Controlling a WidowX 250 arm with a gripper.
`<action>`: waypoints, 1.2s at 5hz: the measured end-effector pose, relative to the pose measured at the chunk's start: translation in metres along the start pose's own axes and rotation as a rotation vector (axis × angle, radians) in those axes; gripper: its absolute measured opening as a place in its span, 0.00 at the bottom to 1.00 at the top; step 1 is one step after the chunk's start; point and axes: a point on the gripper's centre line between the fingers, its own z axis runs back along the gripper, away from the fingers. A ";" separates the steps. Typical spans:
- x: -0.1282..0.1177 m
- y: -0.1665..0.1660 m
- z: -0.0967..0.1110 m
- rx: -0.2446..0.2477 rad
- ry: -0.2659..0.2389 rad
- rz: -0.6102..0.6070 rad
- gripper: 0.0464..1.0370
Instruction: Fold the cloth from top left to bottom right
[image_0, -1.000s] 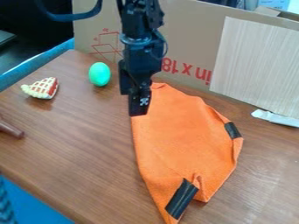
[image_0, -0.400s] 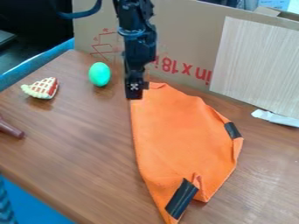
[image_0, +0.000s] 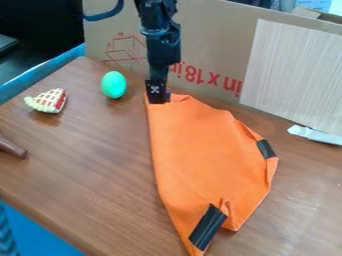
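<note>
Clerk: State the position of the pincer (image_0: 158, 97), clock face read with twelve at the top of the camera view.

Inspector: It hangs at the top left corner of the orange cloth (image_0: 204, 160), orange showing on both sides of it; how wide it stands I cannot tell, nor whether it has hold of any fabric.

Clerk: And the bearing of the cloth from there?

Inspector: The bulk lies towards five o'clock, flat on the worktop (image_0: 87, 170); its long axis runs from about half past eleven to half past five, ending in the lower point; the upper dark patch (image_0: 266, 148) sits towards four o'clock, the lower dark patch (image_0: 208, 227) between five and six.

Clerk: Finding as to the step in hand?

Inspector: Securing the corner, in my judgement; the main fold is yet to be made; the next move calls for a firm pinch, a modest lift, then a carry towards five o'clock, across the body of the cloth.

Clerk: Risks?

Inspector: A shallow pinch could let the soft corner slip; a low carry could drag or bunch the cloth; the green egg (image_0: 113, 84), at ten o'clock, lies clear of that path.
</note>
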 end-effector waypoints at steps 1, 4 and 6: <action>0.002 0.010 -0.002 0.000 -0.009 0.012 0.96; 0.004 0.041 -0.030 0.018 0.035 0.073 0.96; 0.008 0.059 -0.036 0.022 0.043 0.109 0.96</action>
